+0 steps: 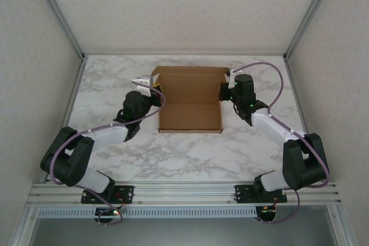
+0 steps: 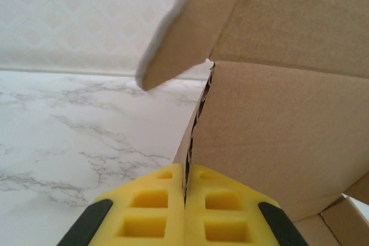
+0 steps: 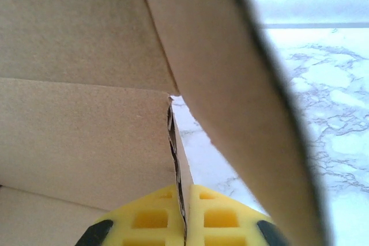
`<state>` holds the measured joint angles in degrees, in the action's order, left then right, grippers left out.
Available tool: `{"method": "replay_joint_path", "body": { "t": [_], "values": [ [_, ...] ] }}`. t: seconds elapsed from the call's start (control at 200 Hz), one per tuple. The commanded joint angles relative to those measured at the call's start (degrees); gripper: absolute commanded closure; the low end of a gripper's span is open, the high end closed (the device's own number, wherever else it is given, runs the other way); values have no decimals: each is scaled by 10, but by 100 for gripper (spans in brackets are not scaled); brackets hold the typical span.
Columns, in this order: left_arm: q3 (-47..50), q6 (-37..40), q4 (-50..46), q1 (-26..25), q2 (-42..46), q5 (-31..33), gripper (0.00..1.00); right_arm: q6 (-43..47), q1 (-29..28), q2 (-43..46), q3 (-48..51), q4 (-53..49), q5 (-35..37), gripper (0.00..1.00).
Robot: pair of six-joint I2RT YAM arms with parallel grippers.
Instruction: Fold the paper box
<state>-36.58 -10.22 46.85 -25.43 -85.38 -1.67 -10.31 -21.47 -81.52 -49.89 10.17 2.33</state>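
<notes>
The brown cardboard paper box (image 1: pixel 190 105) lies open in the middle of the marble table, its side walls and back wall raised. My left gripper (image 1: pixel 157 92) is shut on the box's left side wall (image 2: pixel 199 125), the cardboard edge pinched between the yellow pads (image 2: pixel 147 208). At the opposite side my right gripper (image 1: pixel 223 91) is shut on the right side wall (image 3: pixel 179 159), whose edge runs between its yellow pads (image 3: pixel 222 217). A lid flap (image 2: pixel 179 33) leans over the left wrist view, and another flap (image 3: pixel 242 102) crosses the right wrist view.
The marble table (image 1: pixel 115 79) is bounded by a metal frame and white textured walls (image 1: pixel 190 4) on three sides. The arm bases (image 1: pixel 106 191) sit on the rail at the near edge.
</notes>
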Motion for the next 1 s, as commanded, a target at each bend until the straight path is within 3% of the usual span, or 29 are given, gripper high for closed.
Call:
{"method": "replay_joint_path", "body": {
  "t": [0.0, 0.24, 0.581, 0.996],
  "values": [
    [15, -21, 94, -11, -18, 6, 100, -21, -28, 19, 20, 95, 34, 100],
    [9, -54, 218, -28, -98, 76, 100, -15, -55, -13, 60, 252, 100, 100],
    [42, -13, 315, -96, -139, 218, 100, -2, -126, -52, 100, 356, 225, 100],
    [110, 11, 384, -111, -153, 192, 100, -19, -145, -34, 201, 409, 209, 100]
  ]
}}
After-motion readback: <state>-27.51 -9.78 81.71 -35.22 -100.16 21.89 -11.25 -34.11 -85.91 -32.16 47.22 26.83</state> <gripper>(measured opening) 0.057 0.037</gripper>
